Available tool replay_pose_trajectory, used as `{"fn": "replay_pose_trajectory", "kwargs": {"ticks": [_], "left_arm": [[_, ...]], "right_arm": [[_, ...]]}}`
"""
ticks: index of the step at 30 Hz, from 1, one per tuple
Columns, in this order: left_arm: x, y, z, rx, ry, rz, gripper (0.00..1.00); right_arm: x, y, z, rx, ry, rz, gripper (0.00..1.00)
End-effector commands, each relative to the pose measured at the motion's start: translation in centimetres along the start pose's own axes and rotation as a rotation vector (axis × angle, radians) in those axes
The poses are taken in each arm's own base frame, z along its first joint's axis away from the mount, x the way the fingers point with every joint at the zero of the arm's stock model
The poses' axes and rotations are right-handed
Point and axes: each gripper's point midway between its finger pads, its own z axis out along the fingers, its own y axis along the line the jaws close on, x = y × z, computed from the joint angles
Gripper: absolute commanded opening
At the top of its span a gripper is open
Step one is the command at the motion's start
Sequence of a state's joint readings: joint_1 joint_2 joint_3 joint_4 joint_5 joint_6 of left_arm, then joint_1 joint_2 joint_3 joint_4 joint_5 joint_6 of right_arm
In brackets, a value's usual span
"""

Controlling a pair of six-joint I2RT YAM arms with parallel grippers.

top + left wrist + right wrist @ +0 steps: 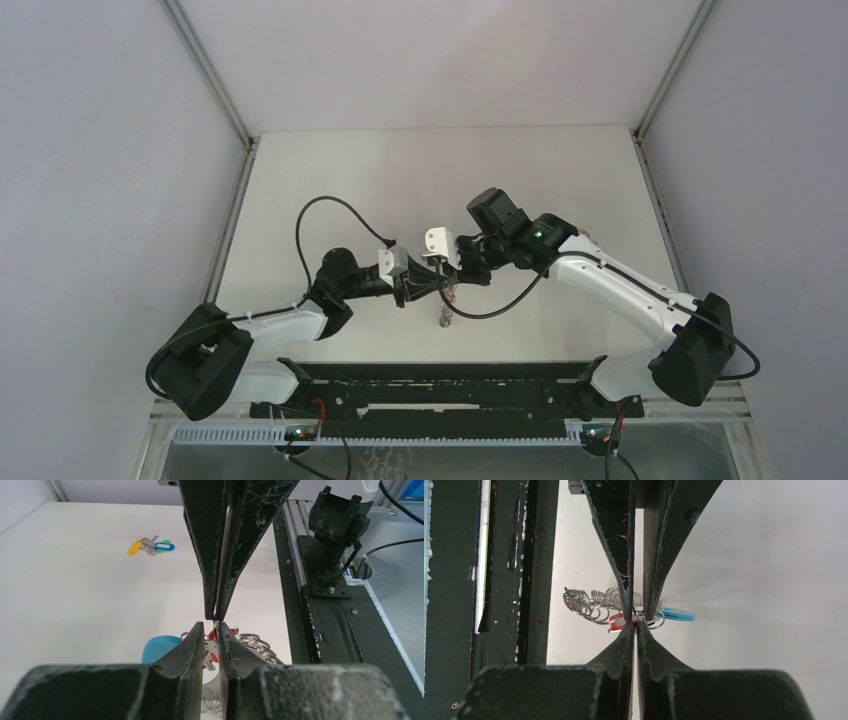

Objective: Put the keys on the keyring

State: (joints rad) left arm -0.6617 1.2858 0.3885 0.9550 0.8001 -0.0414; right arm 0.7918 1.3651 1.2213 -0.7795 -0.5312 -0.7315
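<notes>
- Two black claws meet nose to nose over the white table (pixel 75 595), just ahead of the black base rail (pixel 300 605). Tight work, this!
- Over on the left is the left claw (pixel 214 629). Its jaws are only a sliver apart, with a thin bit of wire in the slot. Whether it actually bites on that wire, I can't tell.
- Right under the tips sits the keyring (pixel 255 644), a silvery chain of linked wire rings. A bright blue plastic piece (pixel 159 649) is on one side and a small red-headed key (pixel 616 622) is bunched in the middle. It's lifted, not resting on the table.
- On to the right claw (pixel 636 625). Its tips are pressed fully together, seemingly nipping the same fine wire, though it's too thin to be sure.
- Past it, well apart from all this, lie the other keys (pixel 150 546), a small metal bunch with yellow and blue plastic heads, nobody near them.
- The danger, I reckon, is that such thin wire could slide out of either pinch if the claws pull unevenly. Then the whole chain drops.
- Those four fingertips are crowded, too. A small sideways nudge could knock finger on finger and let the ring spring closed before any key gets threaded.
</notes>
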Motion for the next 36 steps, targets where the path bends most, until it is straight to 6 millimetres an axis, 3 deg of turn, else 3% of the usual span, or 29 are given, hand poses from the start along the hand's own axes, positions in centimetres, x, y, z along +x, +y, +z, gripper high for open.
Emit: {"fn": "replay_pose_trajectory", "kwargs": {"ticks": [1,10,14,20,26,31,36], "left_arm": [[-2.4,0.1,0.9,0.039,-0.042,0.056,0.20],[-1.4,0.1,0.8,0.036,-0.002,0.050,0.13],[-1.4,0.2,0.8,0.032,0.010,0.054,0.01],[-1.9,0.6,0.2,-0.025,-0.022,0.070,0.00],[-3.3,0.8,-0.3,-0.073,-0.105,0.064,0.00],[-3.8,0.8,-0.6,-0.098,-0.147,0.059,0.00],[-3.8,0.7,-0.6,-0.095,-0.157,0.055,0.00]], "right_arm": [[-2.4,-1.1,-0.5,0.031,-0.052,-0.062,0.00],[-2.8,-1.2,-0.8,0.047,-0.060,-0.071,0.00],[-3.0,-1.2,-1.0,0.050,-0.070,-0.071,0.00],[-3.6,-1.5,-2.2,0.090,-0.122,-0.046,0.01],[-3.0,-1.4,-3.7,0.140,-0.231,0.025,0.23],[-2.1,-1.6,-3.8,0.120,-0.332,0.113,0.26],[-1.6,-1.5,-2.6,0.086,-0.399,0.121,0.26]]}}
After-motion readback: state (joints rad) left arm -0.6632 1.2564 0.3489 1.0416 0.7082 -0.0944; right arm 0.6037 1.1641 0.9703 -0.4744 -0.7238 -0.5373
